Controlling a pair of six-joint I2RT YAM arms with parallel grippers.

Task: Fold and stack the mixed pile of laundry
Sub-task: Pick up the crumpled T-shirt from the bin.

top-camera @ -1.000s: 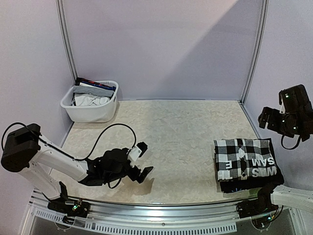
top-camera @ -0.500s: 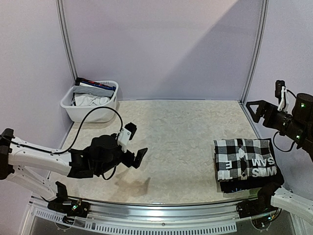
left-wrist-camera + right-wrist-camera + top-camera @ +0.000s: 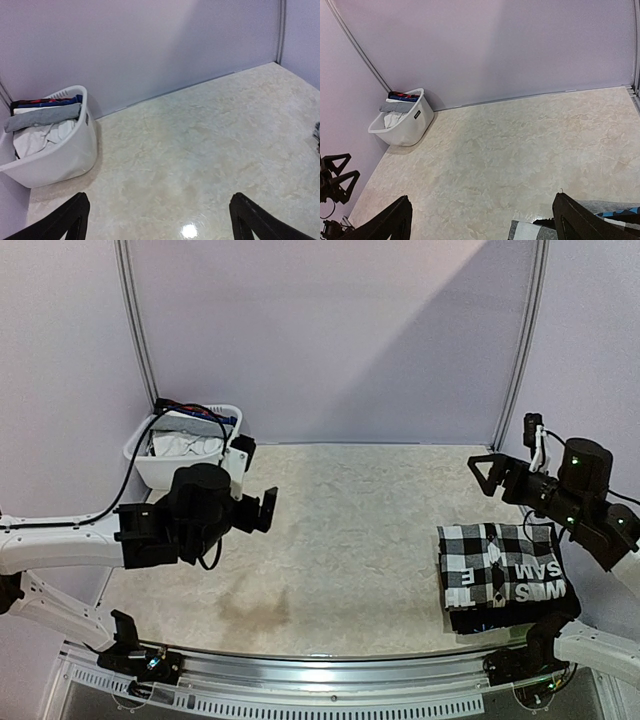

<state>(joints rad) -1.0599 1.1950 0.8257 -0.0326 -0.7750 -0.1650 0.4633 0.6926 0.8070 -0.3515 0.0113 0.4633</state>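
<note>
Pale lilac walls (image 3: 330, 330) enclose a beige marbled table (image 3: 350, 540). A folded black-and-white checkered shirt (image 3: 490, 555) lies near-right; grey and white garments (image 3: 185, 440) fill the white plastic basket (image 3: 190, 475) far-left. Left gripper (image 3: 159, 220) and right gripper (image 3: 482, 217) hover, jaws released.

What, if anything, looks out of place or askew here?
Nothing stands out. The checkered shirt and black piece lie in one neat folded stack at the near right of the table, and the remaining garments sit inside the white basket at the far left.
</note>
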